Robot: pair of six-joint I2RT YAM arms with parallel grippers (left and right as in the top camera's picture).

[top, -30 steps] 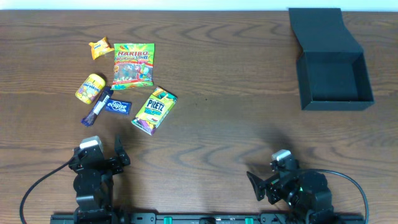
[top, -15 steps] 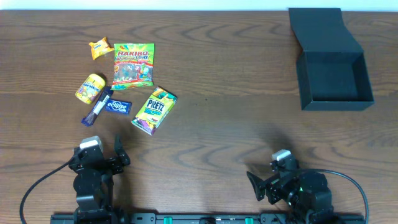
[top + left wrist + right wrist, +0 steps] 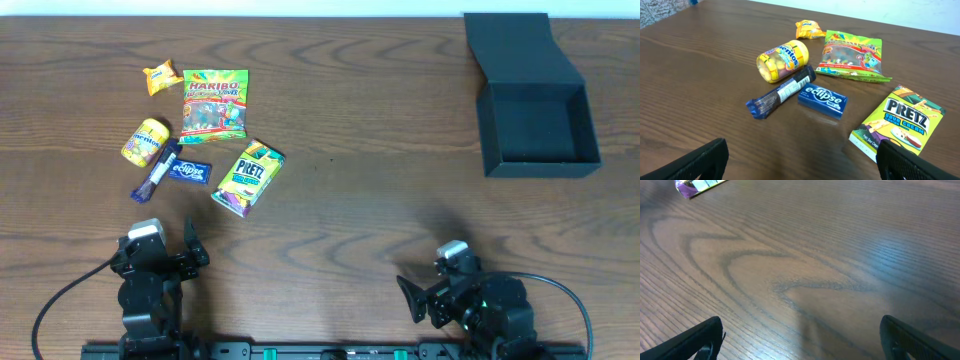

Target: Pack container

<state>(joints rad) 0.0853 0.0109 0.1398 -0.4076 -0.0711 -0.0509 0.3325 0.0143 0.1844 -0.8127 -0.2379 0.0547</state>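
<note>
1. container point(image 3: 530, 120): dark square box at the far right of the table point(image 3: 380, 210), well apart from all the snacks. the lid flap is folded back flat toward the far edge and the cavity faces up.
2. haribo bag point(image 3: 852, 55): lies flat at the far left, label up.
3. orange packet point(image 3: 809, 29): small, just beside the haribo bag's far left corner.
4. mentos tub point(image 3: 782, 61): yellow, on its side, left of the haribo bag.
5. dark bar point(image 3: 781, 92): foil wrapper lying diagonally, its upper end against the mentos tub.
6. eclipse pack point(image 3: 822, 100): blue, flat, alongside the dark bar.
7. pretz box point(image 3: 900, 125): flat and tilted, the snack nearest the table's middle.
8. left gripper point(image 3: 802, 162): at the near left edge, jaws wide apart with nothing between them, facing the snack group.
9. right gripper point(image 3: 805, 340): at the near right edge, jaws wide apart over bare wood, well short of the container.
</note>
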